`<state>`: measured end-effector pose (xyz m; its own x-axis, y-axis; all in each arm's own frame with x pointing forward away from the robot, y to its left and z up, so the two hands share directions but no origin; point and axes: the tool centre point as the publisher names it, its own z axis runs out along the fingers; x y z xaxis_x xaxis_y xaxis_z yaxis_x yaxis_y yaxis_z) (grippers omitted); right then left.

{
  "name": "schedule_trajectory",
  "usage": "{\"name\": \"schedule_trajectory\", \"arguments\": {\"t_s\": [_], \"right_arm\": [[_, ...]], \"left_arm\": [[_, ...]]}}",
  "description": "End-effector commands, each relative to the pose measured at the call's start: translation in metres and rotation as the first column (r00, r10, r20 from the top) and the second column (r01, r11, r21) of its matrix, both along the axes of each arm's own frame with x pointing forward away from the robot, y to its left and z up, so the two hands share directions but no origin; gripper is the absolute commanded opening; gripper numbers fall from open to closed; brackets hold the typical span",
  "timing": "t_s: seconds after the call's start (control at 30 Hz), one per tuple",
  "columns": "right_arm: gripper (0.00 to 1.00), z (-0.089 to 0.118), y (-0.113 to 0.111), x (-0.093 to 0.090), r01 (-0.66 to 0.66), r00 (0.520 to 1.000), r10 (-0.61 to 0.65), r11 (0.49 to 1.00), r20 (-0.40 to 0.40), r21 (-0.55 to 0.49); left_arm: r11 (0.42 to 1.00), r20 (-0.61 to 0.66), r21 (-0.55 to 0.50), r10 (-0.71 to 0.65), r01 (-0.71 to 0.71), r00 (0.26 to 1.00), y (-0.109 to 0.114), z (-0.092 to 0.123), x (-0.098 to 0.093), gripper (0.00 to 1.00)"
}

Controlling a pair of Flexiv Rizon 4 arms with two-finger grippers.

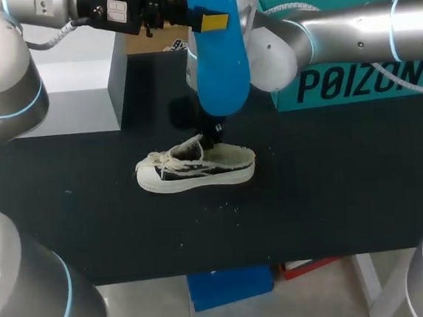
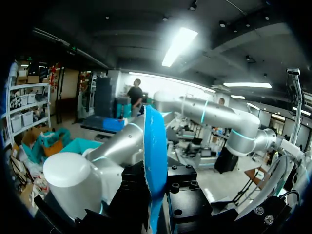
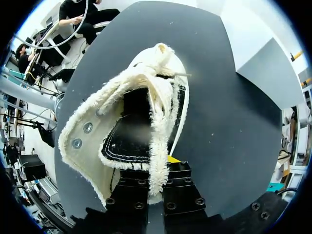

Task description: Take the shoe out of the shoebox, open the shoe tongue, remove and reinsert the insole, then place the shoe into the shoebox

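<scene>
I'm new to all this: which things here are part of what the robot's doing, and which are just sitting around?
Part of the job:
shoe
blue insole

Just lying about:
teal shoebox
pale grey box

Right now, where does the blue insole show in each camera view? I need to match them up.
Head view: the blue insole is in the upper middle, on end, held by the left gripper, above the shoe.
Left wrist view: the insole is seen edge-on, clamped in that view's own gripper.
Right wrist view: not in it.
Landmarks: the right arm links head and left wrist views; the shoe links head and right wrist views.
</scene>
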<state>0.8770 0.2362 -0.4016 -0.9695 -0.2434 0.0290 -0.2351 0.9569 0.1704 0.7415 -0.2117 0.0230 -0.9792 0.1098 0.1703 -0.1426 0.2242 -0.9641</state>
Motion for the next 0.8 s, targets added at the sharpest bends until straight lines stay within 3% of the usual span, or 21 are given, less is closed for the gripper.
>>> {"name": "schedule_trajectory", "arguments": {"t_s": [0.03, 0.5, 0.6, 0.67, 0.8], "right_arm": [[0.00, -0.003, 0.002, 0.000, 0.001, 1.000, -0.001, 1.000, 0.000, -0.005], [0.00, -0.003, 0.002, 0.000, 0.001, 1.000, -0.001, 1.000, 0.000, -0.005], [0.00, 0.021, -0.005, -0.009, 0.016, 1.000, -0.016, 1.000, 0.023, -0.006], [0.00, 0.038, -0.013, -0.008, 0.112, 0.992, -0.109, 0.993, 0.069, -0.046], [0.00, 0.060, -0.031, -0.007, 0.293, 0.955, -0.287, 0.952, 0.081, -0.089]], "left_arm": [[1.000, 0.002, -0.002, 0.002, -0.002, 1.000, -0.001, -0.001, 0.000, 0.00], [1.000, 0.002, -0.002, 0.002, -0.002, 1.000, -0.001, -0.001, 0.000, 0.00], [1.000, 0.002, -0.002, 0.002, -0.002, 1.000, -0.001, -0.001, 0.000, 0.00], [1.000, 0.002, -0.002, 0.002, -0.002, 1.000, -0.001, -0.001, 0.000, 0.00], [1.000, 0.002, -0.002, 0.002, -0.002, 1.000, -0.001, -0.001, 0.000, 0.00]]}}
